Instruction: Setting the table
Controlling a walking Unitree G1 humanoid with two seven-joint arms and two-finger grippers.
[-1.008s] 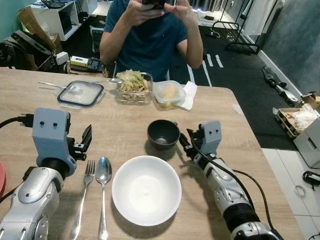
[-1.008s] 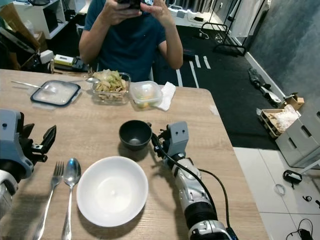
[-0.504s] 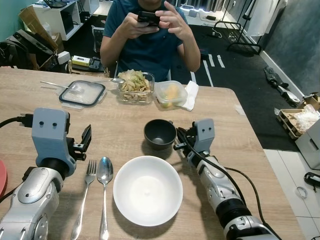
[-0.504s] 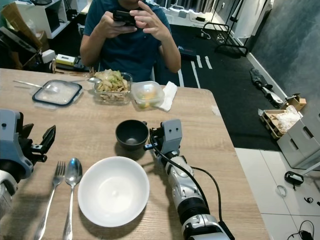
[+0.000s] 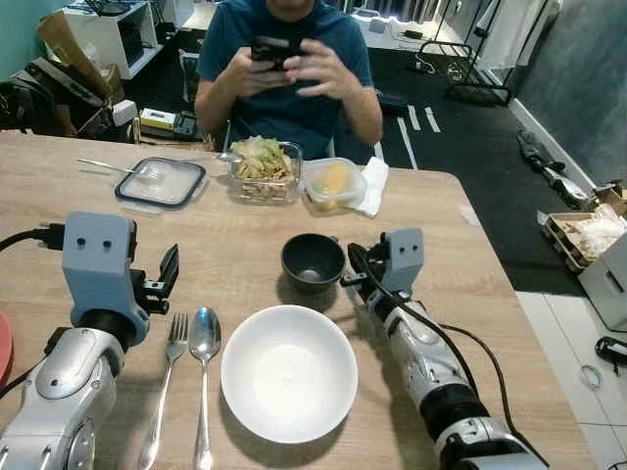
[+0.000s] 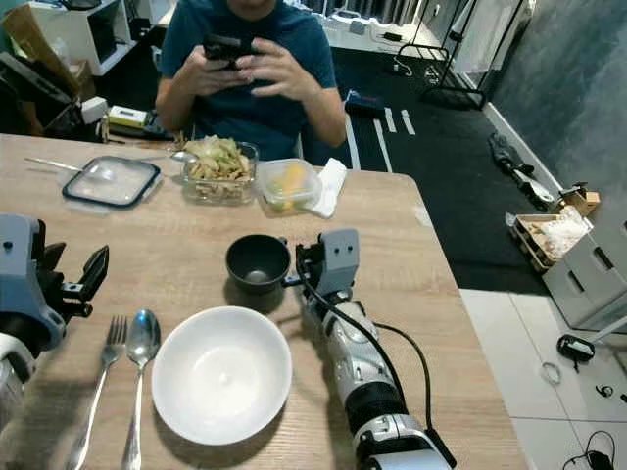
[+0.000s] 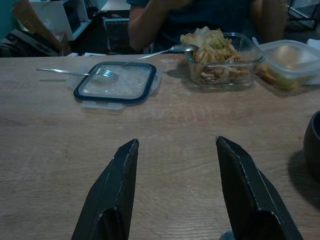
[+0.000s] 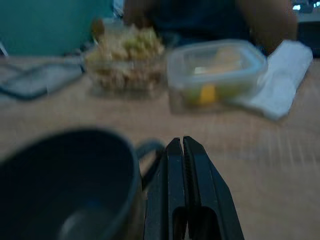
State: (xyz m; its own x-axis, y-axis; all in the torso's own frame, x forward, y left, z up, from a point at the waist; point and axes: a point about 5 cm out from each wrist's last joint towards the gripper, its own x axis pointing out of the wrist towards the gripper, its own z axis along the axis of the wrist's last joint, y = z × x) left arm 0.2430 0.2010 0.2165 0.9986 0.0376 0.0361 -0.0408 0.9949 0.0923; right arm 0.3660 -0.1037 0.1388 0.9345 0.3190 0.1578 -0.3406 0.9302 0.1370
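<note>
Dark cup (image 5: 313,262) upright on the tabletop (image 5: 245,245), just beyond the white bowl (image 5: 287,372), handle turned toward the right claw (image 8: 181,150). Right claw pressed shut beside that handle, gripping nothing. Left claw (image 7: 175,165) spread wide and empty, hovering over bare wood beyond the fork (image 5: 165,392) and spoon (image 5: 203,377), well apart from the cup.

A light wooden table (image 5: 490,274) fills most of the frame. Upper right, dark carpet (image 5: 460,127) meets white floor tiles (image 5: 578,323) lower right, beside a grey wall (image 5: 588,69). Upper left stands a white shelf (image 5: 108,29) against a teal wall (image 5: 15,20).
</note>
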